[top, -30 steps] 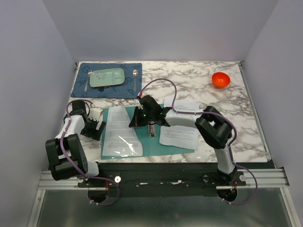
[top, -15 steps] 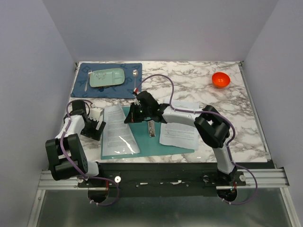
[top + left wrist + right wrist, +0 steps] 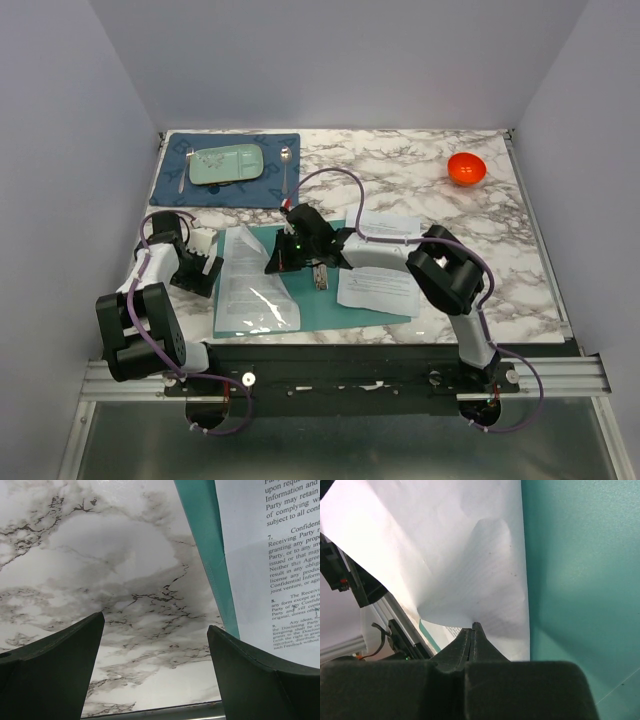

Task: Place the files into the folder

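Step in hand: loading a sheet (image 3: 470, 555) into the folder (image 3: 570, 580), which lies open at the table's near edge. Right jaws pinched shut on the sheet's edge. Left jaws wide apart, empty. Next move, as judged: lay the sheet flat inside, then release.

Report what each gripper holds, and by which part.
The right gripper is shut on the white sheet, pinching its edge above the folder. The left gripper is open, holding nothing.

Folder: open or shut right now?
Open: the folder lies spread flat, its clip exposed at the middle, a sheet over one half.
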`<action>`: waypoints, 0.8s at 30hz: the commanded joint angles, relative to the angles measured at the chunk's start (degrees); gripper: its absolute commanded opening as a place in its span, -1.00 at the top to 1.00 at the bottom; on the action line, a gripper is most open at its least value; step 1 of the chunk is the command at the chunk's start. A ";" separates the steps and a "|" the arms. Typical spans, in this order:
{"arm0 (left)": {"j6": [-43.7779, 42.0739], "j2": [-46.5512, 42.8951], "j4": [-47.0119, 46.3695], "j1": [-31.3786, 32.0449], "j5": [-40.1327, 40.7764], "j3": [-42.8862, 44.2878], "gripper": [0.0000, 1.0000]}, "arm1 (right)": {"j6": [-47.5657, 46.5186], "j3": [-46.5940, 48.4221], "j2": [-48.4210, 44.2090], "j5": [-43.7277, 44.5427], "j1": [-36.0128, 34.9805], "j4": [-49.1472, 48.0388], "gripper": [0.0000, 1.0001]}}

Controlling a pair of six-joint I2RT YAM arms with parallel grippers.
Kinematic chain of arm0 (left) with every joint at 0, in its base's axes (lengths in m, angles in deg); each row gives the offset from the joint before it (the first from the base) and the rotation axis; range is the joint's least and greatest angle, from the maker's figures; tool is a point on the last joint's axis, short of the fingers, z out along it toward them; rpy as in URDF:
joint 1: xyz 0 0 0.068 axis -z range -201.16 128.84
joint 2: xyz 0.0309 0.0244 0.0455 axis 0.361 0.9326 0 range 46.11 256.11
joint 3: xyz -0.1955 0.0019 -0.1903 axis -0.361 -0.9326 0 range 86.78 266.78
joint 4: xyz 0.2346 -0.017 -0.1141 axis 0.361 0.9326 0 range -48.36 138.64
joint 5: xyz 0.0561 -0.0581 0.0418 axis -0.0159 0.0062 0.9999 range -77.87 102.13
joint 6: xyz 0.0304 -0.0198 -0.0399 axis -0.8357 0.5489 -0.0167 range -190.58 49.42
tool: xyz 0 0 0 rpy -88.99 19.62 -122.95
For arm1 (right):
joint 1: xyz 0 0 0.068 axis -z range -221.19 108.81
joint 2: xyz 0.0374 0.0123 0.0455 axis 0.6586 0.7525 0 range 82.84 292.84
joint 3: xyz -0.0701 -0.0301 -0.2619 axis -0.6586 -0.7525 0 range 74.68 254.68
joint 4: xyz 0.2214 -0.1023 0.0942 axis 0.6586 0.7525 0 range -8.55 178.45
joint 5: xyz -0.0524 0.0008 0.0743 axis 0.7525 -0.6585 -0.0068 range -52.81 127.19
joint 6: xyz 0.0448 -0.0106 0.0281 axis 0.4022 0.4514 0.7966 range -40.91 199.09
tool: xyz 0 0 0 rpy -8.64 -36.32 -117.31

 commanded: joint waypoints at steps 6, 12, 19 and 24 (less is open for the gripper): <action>-1.32 -0.56 0.32 0.61 0.50 1.38 -0.98 | -1.98 -0.67 -0.54 1.84 -1.15 1.58 0.71; -1.49 -1.97 1.38 0.61 0.41 2.08 -0.98 | -2.69 2.93 0.51 2.64 -1.15 5.36 -0.24; -1.85 -3.11 2.43 0.61 1.12 3.31 -0.98 | -4.01 3.30 -2.56 8.08 -0.63 10.72 -0.79; -1.58 -3.90 3.31 0.61 1.12 5.06 -0.98 | -5.15 0.22 -9.57 12.82 2.36 16.41 -0.75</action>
